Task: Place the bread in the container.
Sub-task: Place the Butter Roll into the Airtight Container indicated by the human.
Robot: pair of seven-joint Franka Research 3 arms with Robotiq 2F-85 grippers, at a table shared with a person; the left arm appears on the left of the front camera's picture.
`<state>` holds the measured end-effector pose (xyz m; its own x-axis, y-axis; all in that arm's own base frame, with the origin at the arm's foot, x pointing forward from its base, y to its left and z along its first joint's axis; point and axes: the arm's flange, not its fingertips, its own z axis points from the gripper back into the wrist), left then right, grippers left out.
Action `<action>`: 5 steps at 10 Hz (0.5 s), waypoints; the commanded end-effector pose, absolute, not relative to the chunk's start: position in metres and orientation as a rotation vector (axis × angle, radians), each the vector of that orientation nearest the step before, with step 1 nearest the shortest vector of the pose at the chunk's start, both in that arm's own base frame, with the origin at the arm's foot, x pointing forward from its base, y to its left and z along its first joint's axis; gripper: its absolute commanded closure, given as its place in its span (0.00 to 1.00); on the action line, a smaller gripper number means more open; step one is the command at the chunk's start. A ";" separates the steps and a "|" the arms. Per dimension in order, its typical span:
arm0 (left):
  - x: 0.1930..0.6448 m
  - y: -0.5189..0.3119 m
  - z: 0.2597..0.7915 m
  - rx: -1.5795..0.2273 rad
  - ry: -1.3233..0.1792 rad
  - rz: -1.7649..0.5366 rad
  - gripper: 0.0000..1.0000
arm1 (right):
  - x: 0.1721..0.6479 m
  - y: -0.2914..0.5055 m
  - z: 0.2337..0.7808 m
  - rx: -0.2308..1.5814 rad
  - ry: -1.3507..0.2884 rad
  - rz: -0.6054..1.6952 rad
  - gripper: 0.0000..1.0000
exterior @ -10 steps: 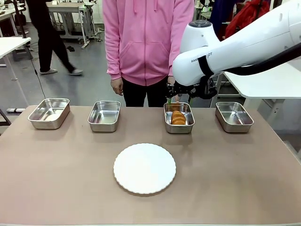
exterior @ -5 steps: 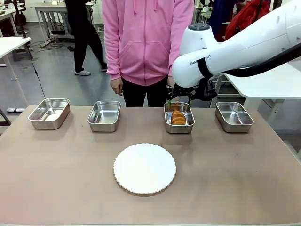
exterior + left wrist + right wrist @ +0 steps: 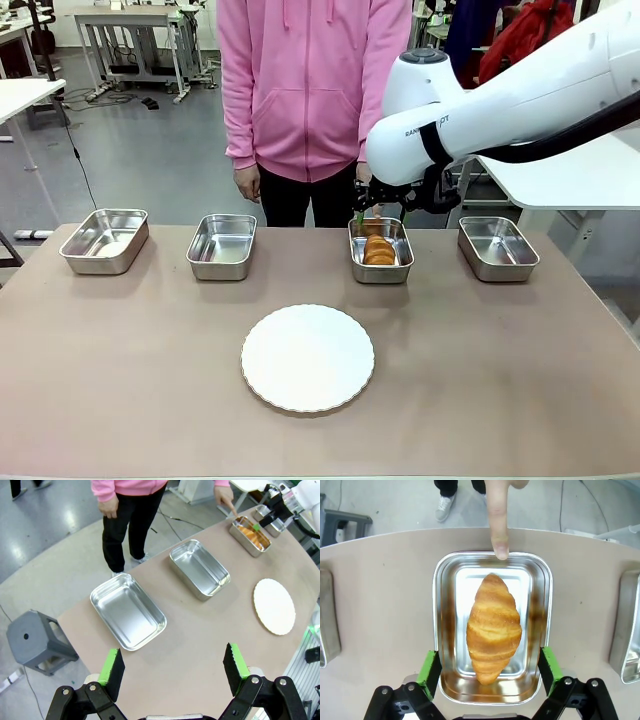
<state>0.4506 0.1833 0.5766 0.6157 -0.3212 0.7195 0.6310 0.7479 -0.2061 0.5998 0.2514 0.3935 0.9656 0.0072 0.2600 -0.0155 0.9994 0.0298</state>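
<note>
Inside the container [image 3: 445, 630] the bread [image 3: 493, 628] lies lengthwise, a person's finger [image 3: 498, 525] touching the far rim. Above it, the right claw [image 3: 490, 672] hangs spread and empty; best to lift straight up, clear of the rim.

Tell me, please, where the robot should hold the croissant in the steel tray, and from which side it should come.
Probably across the thick middle of the croissant, coming straight down from above. It lies flat and lengthwise in the tray, its widest part midway and tapered tips at both ends. The open right gripper already straddles it, fingers toward the long walls. The person's finger touches the far rim.
</note>
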 end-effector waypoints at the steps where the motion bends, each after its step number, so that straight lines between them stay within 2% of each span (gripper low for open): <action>1: 0.450 0.184 0.578 -0.470 -0.720 -0.576 0.00 | 0.571 0.244 0.414 0.031 -0.334 -0.030 0.00; 5: 0.450 0.184 0.578 -0.470 -0.720 -0.576 0.00 | 0.491 0.219 0.446 0.039 -0.471 -0.010 0.00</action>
